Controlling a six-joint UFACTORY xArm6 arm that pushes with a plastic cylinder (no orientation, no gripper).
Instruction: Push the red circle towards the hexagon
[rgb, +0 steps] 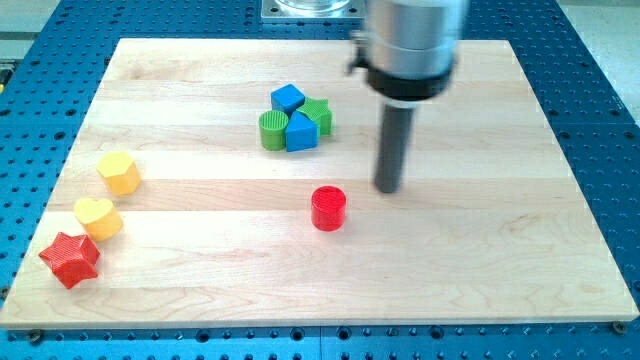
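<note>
One push is in the offing — the tip (387, 190) stands just up-right of the red circle (328, 208), the yellow hexagon (119, 172) far left; no pincer here.

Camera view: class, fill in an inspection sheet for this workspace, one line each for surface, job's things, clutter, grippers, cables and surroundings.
Surface: pale wooden board, flat, on a blue perforated table.
Job's things: red circle near the board's middle; yellow hexagon far toward the view's left.
Clutter: blue cube, green star, green cylinder and a second blue block clustered above the red circle; yellow heart and red star at lower left.
Grippers: none; my tip stands right of the red circle, slightly above it, apart from it.
Cables: nothing seen.
Surroundings: a metal fixture at the view's top edge.
</note>
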